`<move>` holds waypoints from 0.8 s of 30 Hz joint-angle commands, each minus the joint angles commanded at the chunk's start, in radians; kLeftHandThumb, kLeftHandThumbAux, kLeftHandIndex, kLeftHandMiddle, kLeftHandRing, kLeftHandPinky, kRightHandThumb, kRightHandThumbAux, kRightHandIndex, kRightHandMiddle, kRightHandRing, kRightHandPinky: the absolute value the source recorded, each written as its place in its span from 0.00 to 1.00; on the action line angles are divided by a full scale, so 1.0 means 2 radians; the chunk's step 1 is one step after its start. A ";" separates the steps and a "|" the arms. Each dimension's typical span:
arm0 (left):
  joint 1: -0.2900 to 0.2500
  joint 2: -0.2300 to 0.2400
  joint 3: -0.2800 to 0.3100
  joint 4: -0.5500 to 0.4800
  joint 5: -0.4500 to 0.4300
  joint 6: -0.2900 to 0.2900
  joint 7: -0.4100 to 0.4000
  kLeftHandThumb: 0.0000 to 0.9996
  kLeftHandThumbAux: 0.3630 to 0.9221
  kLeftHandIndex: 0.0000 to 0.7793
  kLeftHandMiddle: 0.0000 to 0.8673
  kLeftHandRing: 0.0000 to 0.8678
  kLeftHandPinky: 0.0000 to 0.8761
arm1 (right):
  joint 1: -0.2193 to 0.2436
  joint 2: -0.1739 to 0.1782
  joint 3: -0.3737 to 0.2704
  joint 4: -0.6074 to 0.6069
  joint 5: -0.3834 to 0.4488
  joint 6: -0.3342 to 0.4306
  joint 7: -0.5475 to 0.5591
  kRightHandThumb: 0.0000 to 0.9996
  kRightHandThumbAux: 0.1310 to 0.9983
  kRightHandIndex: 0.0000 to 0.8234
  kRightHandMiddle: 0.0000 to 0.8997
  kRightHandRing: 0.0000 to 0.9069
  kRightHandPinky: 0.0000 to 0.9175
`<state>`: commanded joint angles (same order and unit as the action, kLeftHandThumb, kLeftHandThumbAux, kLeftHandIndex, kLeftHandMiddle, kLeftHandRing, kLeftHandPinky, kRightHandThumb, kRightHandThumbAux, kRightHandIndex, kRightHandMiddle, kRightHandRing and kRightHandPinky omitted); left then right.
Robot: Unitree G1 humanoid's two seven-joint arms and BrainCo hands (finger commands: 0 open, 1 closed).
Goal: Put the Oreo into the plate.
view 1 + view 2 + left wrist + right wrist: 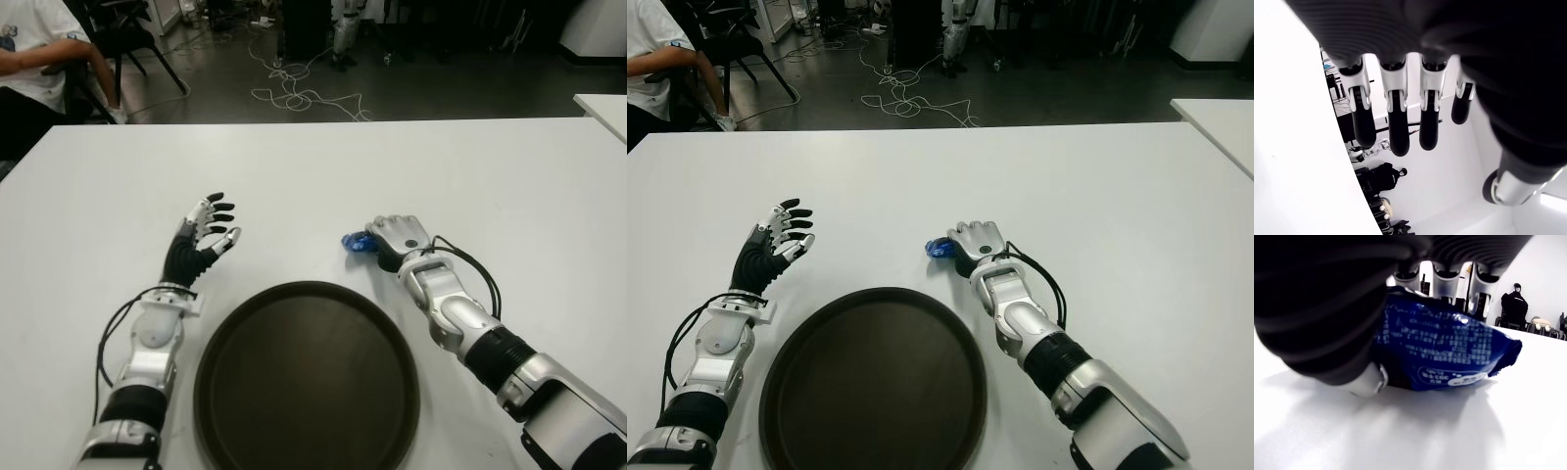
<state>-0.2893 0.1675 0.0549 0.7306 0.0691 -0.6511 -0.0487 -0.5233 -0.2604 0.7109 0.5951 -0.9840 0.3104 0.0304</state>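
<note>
The Oreo (357,242) is a small blue packet lying on the white table (313,176), just past the far right rim of the round dark plate (309,382). My right hand (397,238) covers it from the right. In the right wrist view the fingers (1447,281) curl behind the packet (1444,352) and the thumb presses its near side, with the packet's underside still on the table. My left hand (208,230) shows left of the plate, fingers (1396,122) spread and holding nothing.
A seated person (29,49) and a chair are beyond the table's far left corner. Cables (294,93) lie on the floor behind the table's far edge. A second white table (602,108) stands at the right.
</note>
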 joint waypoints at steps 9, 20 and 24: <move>0.004 -0.001 -0.001 -0.007 0.000 0.004 0.001 0.12 0.55 0.19 0.29 0.29 0.29 | -0.014 0.004 -0.007 0.031 0.010 -0.011 -0.008 0.68 0.70 0.51 0.36 0.37 0.40; 0.007 -0.002 -0.002 -0.013 -0.002 0.005 -0.002 0.11 0.57 0.19 0.29 0.29 0.29 | -0.027 0.006 -0.068 0.111 0.067 -0.098 -0.147 0.68 0.70 0.51 0.58 0.57 0.56; 0.006 -0.001 -0.002 -0.011 -0.003 0.004 -0.005 0.09 0.59 0.19 0.29 0.29 0.29 | -0.030 0.012 -0.081 0.131 0.082 -0.119 -0.185 0.68 0.70 0.51 0.61 0.60 0.58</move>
<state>-0.2783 0.1653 0.0509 0.7091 0.0635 -0.6439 -0.0585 -0.5839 -0.2367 0.5484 0.8563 -0.8195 0.0722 -0.3405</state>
